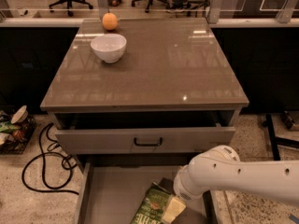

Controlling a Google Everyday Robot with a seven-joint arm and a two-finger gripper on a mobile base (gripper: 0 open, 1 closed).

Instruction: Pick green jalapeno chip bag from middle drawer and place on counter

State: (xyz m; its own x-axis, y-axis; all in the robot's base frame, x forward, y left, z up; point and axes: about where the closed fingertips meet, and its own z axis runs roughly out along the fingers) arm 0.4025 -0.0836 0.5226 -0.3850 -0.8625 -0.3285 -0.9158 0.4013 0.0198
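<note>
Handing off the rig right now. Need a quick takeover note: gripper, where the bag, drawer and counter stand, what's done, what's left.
Gripper: down inside the open drawer, at the right edge of the green jalapeno chip bag. It's open, not gripping the bag yet.
Bag: looks to be lying on the drawer floor, right of centre.
Drawer: pulled open, below the drawer with the black loop handle.
Counter: white bowl and orange fruit at back left.
Done: drawer open, arm at the bag.
Left: secure the grasp, lift out, place on the counter.
</note>
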